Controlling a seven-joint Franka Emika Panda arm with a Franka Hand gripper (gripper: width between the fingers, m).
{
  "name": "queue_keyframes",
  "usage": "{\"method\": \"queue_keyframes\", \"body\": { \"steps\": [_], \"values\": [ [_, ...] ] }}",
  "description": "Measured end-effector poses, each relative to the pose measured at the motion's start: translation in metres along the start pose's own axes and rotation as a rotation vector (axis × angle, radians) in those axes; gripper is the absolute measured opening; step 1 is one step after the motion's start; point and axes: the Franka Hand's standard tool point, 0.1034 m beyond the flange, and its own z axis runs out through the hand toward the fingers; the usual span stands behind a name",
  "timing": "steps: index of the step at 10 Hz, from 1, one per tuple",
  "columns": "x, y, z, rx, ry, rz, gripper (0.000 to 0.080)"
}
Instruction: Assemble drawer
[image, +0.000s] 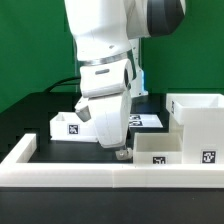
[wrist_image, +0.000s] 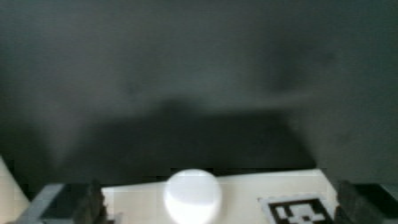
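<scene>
My gripper (image: 118, 150) hangs low over the black table, its arm covering the middle of the exterior view. In the wrist view the gripper (wrist_image: 210, 208) is open, with dark fingers (wrist_image: 64, 205) at either side of a white drawer panel (wrist_image: 267, 190). The panel carries a rounded white knob (wrist_image: 192, 192) and a marker tag (wrist_image: 306, 208). The jaws stand just outside the panel's edges; I cannot tell whether they touch it. A small white drawer box (image: 160, 150) sits right beside the gripper, on the exterior view's right. A larger white box (image: 196, 122) stands to its right.
Another white tagged part (image: 68, 124) lies on the exterior view's left, behind the arm. The marker board (image: 150, 118) lies flat further back. A white raised rim (image: 90, 172) runs along the table's front and left side. A green wall stands behind.
</scene>
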Motion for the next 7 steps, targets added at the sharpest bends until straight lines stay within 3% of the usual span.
{"method": "queue_keyframes", "body": {
  "steps": [1, 3, 4, 7],
  "values": [
    [0.0099, -0.0018, 0.0019, 0.002, 0.014, -0.007, 0.0649],
    [0.0115, -0.0036, 0.0017, -0.091, -0.006, -0.006, 0.0649],
    [0.0095, -0.0065, 0.0032, -0.07, -0.004, -0.002, 0.0649],
    [0.012, -0.005, 0.0048, -0.072, -0.016, -0.029, 0.0649]
  ]
}}
